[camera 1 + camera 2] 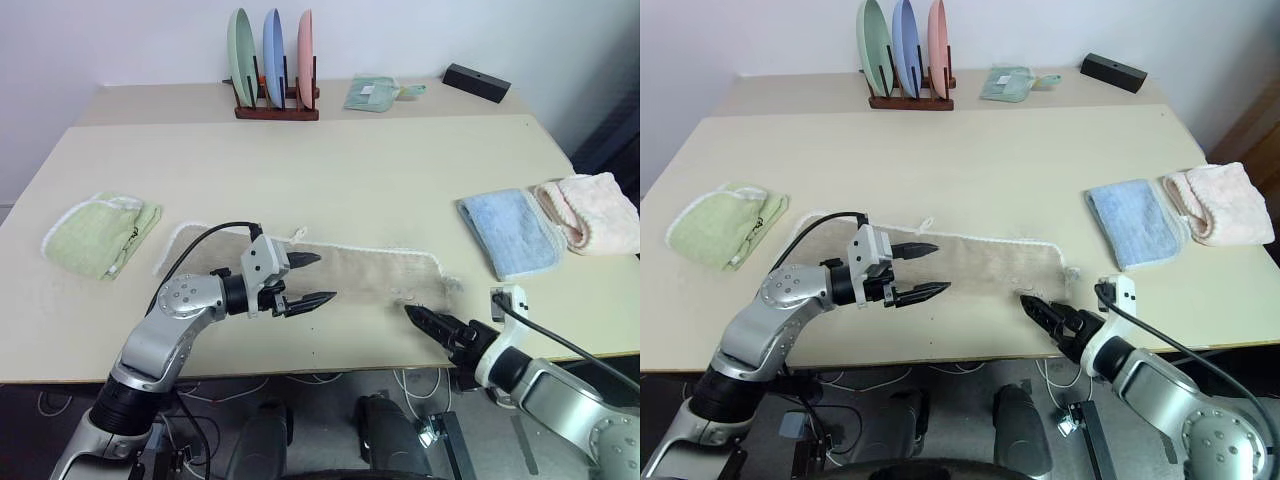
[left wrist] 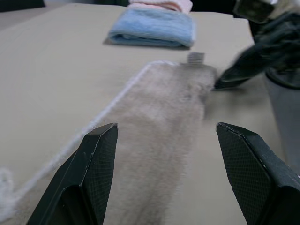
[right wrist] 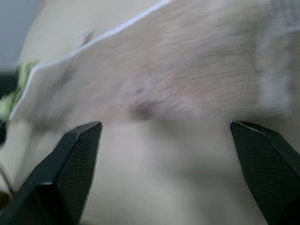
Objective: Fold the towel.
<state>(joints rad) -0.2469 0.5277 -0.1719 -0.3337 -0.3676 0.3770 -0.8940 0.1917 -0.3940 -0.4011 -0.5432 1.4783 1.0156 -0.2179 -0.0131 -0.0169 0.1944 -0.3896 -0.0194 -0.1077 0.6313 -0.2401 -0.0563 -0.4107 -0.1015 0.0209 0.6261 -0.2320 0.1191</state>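
The towel is beige with a white corded edge and lies as a long flat strip near the table's front edge. A small white loop sits on its far edge. My left gripper hovers over the strip's left-middle part, pointing to the right, open with nothing between its fingers. My right gripper is low at the front edge, just before the towel's right end, aimed at it. Its jaws stand wide open and empty, as the right wrist view shows with the towel ahead of them.
A folded light green cloth lies at the left. A folded blue towel and a pink towel lie at the right. At the back stand a rack of plates, a small green cloth and a black box.
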